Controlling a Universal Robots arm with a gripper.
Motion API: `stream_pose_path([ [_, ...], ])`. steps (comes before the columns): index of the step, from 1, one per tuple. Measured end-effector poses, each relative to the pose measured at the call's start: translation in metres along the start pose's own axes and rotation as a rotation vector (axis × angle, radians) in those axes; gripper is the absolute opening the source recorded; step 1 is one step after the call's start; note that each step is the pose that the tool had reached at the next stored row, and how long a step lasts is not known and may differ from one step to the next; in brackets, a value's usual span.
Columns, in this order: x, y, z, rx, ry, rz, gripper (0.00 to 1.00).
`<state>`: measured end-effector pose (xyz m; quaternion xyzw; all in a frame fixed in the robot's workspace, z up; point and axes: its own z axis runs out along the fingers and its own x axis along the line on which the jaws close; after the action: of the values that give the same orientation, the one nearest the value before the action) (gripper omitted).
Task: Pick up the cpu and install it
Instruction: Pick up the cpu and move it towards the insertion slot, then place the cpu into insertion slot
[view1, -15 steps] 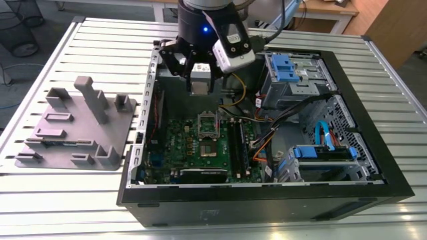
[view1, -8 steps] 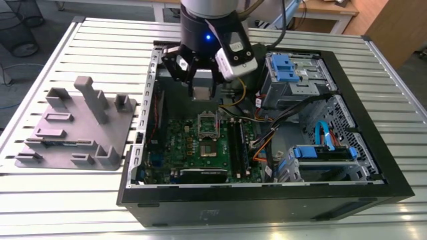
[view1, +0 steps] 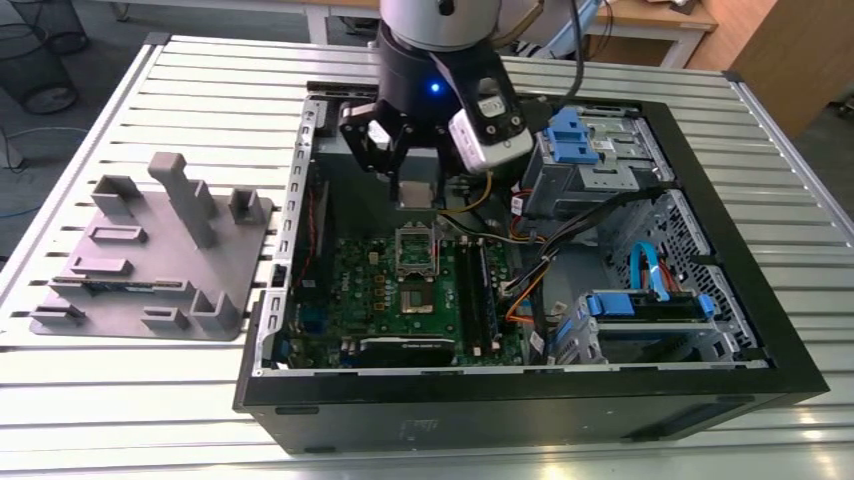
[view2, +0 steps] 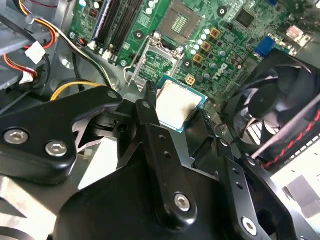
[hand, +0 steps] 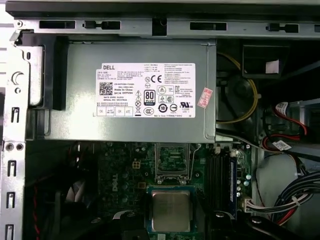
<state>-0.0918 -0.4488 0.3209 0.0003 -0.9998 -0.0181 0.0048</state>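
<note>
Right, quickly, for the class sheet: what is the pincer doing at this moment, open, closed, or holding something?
Pincer: closed on the cpu, holding it over the motherboard.

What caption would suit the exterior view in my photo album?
Robot fingers hold the cpu above the motherboard inside an open computer case.

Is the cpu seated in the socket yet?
No, the gripper holds the cpu in the air, short of the socket, which lies open and bare.
</note>
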Motion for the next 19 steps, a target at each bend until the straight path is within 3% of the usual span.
stream_pose_path([
  [8,-0.0039,-0.0043,0.0086,0.0,0.0001,0.0,0.47],
  [19,-0.0035,-0.0045,0.0114,0.0,0.0001,0.0,0.47],
])
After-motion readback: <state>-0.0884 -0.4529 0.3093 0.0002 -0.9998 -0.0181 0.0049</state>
